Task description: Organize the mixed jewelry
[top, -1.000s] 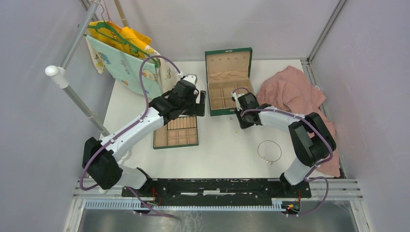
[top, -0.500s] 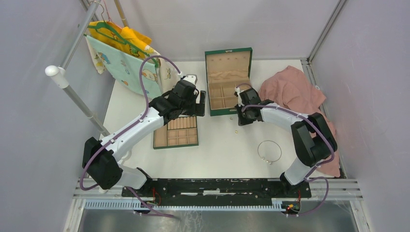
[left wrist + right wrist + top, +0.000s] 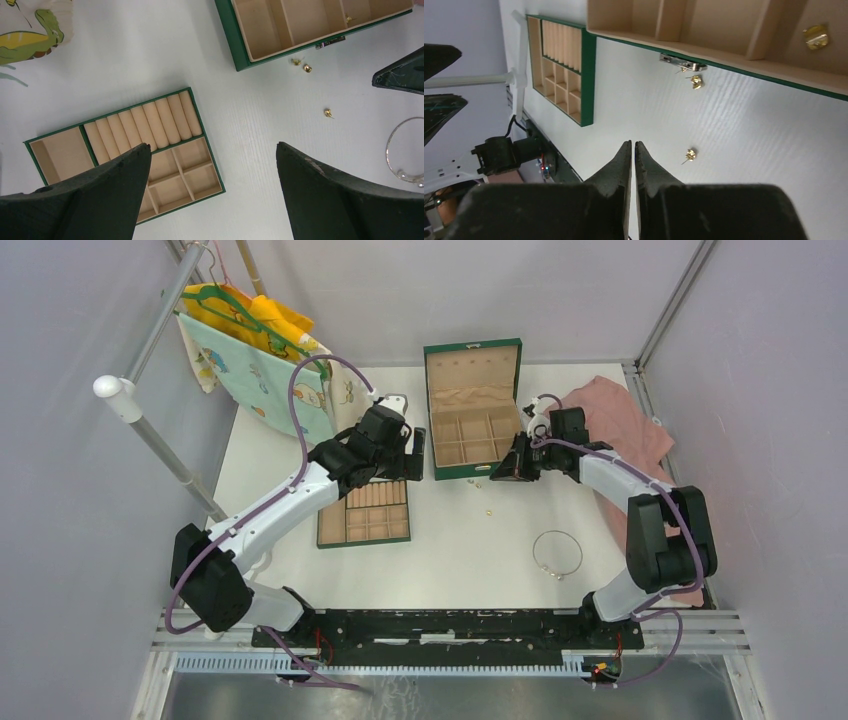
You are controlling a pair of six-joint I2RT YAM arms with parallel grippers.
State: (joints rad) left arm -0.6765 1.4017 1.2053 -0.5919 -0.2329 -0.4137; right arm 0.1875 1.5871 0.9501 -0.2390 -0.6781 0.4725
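Left gripper [image 3: 210, 150]: jaws spread wide, nothing held; it hovers just off the divider tray's back right corner.
Right gripper [image 3: 633, 144]: fingers pressed together with nothing seen between them; in the overhead view it hangs just off the front right corner of the green jewelry box [image 3: 472, 375].
Green jewelry box: lid raised, tan compartments facing up, metal latch on the front wall.
Divider tray: flat on the table [image 3: 450, 560] to the left of the box, with a row of ring rolls behind the square cells.
Boxed gold piece [image 3: 814, 37]: lies alone in a front-row compartment of the box.
Paired gold studs [image 3: 307, 68]: on the table just in front of the latch, close together; whether they touch cannot be told.
Lone gold stud [image 3: 328, 113]: on the table, apart from the pair, between the box and the hoop.
Silver wire hoop [image 3: 557, 576]: flat on the table, nearer the arm bases, well apart from box and tray; small beads sit on its near arc.
Pink cloth [image 3: 610, 420]: crumpled along the table's right side, beside the right arm.
Printed cloths [image 3: 265, 370]: hung on hangers at the far left.
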